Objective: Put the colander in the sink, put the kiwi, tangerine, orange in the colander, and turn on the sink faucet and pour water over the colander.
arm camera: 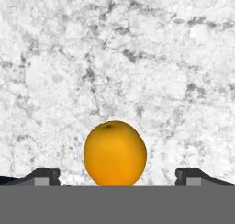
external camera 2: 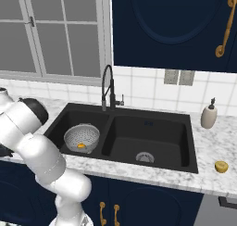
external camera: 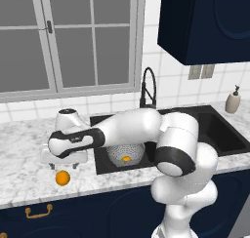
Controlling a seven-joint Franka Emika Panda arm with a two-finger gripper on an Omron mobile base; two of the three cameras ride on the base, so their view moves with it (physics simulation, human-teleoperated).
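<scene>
Colander (external camera: 125, 154) in the left basin of the sink (external camera 2: 185, 123), holding one small orange fruit (external camera 2: 81, 146).
The white arm reaches left over the marble surface (external camera: 24, 173); its tool (external camera: 62, 165), jaws spread wide and grasping nothing, hangs just above a smooth round orange (arm camera: 115, 153) lying left of the sink. The perforated metal colander sits below the black gooseneck faucet (external camera 2: 108, 88). A yellowish fruit (external camera 2: 221, 166) lies on the surface right of the sink, near a beige dispenser (external camera 2: 209, 115).
</scene>
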